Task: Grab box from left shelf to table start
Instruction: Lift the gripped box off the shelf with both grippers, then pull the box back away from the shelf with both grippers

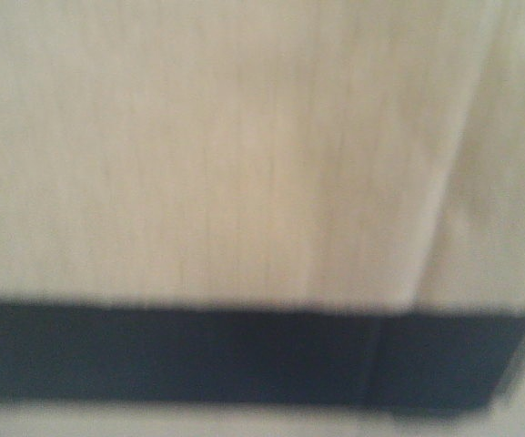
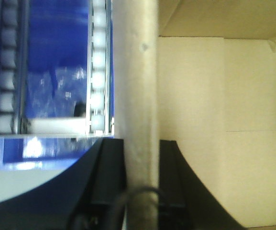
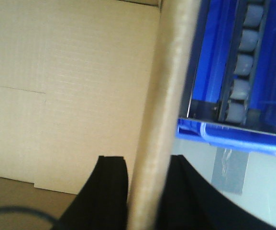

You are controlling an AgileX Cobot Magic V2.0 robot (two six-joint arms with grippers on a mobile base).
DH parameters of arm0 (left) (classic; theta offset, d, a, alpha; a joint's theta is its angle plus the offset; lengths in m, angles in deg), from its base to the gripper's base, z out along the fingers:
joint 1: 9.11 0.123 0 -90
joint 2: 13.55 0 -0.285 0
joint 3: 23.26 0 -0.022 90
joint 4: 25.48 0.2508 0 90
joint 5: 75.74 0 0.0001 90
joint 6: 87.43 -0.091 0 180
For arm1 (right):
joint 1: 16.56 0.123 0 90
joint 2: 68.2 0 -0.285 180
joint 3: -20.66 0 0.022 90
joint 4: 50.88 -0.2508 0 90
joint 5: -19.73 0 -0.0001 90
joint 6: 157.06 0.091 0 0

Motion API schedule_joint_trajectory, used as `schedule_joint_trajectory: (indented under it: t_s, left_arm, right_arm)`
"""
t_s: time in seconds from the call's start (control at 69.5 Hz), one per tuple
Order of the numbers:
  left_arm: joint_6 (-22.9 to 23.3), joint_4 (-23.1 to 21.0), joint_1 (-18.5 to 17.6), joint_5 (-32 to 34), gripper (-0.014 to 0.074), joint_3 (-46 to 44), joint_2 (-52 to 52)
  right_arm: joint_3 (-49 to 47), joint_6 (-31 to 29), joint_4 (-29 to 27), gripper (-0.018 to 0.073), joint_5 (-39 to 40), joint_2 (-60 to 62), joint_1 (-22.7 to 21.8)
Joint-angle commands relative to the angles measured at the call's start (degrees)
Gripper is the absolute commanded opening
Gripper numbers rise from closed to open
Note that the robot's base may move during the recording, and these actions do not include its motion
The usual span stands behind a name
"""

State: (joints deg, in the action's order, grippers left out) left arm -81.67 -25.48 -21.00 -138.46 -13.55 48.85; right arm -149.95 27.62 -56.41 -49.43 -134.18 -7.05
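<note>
Currently held: box, filling the front view, black panel at 6 o'clock.
Left gripper: jaws clamped across one box wall; left shelf rollers at 10 o'clock.
Right gripper: jaws pinching the opposite wall; blue bin at 2 o'clock.
Technique: draw both arms back evenly and level, so neither wall tears or slips.

Blurred box, edges apparently cut off.

The large brown cardboard box blocks the whole front view (no way through). Outside its walls, blue plastic bins and white rollers stand near; its inside lies open.
</note>
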Motion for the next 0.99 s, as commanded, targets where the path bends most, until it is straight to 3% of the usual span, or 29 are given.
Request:
schedule_joint_trajectory:
  t_s: [0.0,0.317,0.979]
  left_arm:
    - [0.39,-0.33,-0.24,6.46,-0.0097,-3.94,-2.30]
    - [0.39,-2.32,-0.24,6.45,-0.0097,-8.04,-5.57]
    - [0.39,-4.85,-0.24,6.05,-0.0104,-7.92,-7.27]
  right_arm:
    - [-4.11,-1.27,2.11,0.0059,3.54,2.38,-0.32]
    - [-13.51,-1.27,2.11,0.0059,1.01,5.05,-0.32]
    - [-13.74,-1.27,2.11,0.0059,-0.39,7.23,-0.32]
